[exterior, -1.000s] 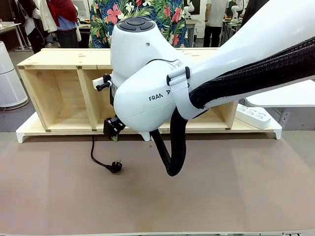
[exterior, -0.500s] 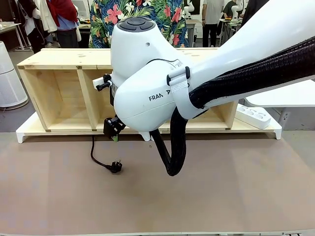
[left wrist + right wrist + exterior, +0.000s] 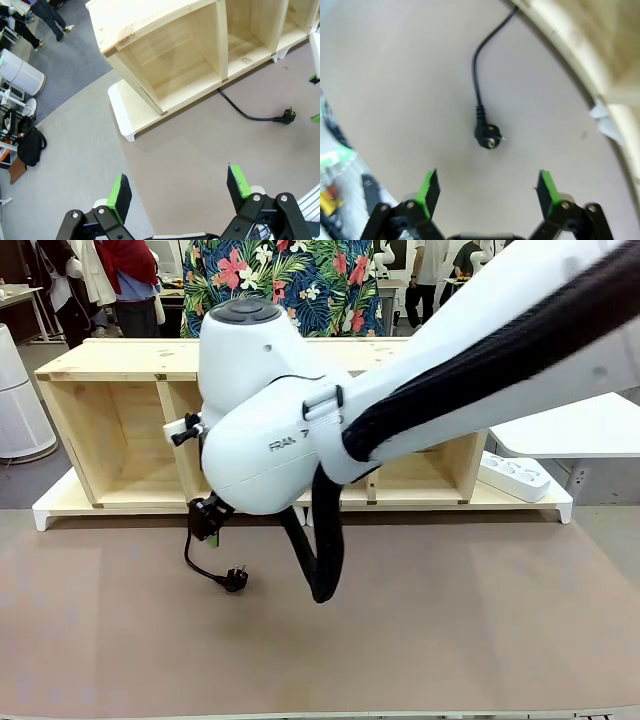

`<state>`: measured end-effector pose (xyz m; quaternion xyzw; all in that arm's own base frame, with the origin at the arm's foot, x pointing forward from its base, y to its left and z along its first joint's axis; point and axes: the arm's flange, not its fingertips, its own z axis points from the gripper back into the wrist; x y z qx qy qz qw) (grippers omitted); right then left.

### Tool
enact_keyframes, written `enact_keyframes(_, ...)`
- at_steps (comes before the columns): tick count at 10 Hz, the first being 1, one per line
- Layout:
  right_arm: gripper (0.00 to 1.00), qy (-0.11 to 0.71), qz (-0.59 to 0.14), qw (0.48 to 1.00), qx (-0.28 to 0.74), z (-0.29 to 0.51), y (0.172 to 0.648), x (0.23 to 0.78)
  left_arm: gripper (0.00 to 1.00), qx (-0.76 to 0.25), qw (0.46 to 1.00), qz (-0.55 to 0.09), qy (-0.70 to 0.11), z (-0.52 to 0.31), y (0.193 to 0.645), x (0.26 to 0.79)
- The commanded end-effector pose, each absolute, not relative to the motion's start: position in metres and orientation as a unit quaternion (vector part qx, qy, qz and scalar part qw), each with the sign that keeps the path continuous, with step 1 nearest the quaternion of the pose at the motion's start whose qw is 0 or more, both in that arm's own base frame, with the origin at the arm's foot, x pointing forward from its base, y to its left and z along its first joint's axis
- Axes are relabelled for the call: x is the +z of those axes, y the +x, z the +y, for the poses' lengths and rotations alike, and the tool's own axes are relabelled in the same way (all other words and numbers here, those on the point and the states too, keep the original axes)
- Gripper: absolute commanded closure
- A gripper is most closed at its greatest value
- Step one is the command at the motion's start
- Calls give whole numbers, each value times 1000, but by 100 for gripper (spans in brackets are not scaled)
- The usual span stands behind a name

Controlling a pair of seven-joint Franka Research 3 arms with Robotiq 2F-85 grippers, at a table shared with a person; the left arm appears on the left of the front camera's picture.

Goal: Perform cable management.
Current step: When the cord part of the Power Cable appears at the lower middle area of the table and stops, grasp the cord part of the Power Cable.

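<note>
Brown table (image 3: 450, 620): black cable (image 3: 234, 580) lying loose; wooden shelf unit (image 3: 110, 360) at far edge.

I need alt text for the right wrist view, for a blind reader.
A black cable with its plug lies loose on the brown table, just ahead of the open right gripper. A wooden shelf edge runs along the top right.
</note>
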<state>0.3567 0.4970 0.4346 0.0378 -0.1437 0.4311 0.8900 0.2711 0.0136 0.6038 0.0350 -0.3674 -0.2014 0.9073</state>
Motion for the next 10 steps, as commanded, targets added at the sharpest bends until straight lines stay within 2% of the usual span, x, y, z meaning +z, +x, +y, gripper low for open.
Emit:
enact_keyframes(1,0,34,-128,875,466,526,369,424,0,-196,908,-370,32,13,271,604)
enact_keyframes(6,0,9,-105,870,482,548,379,374,0,-196,908,-370,32,13,271,604)
enact_keyframes(10,0,25,-76,864,498,560,394,343,0,-196,908,-370,32,13,271,604)
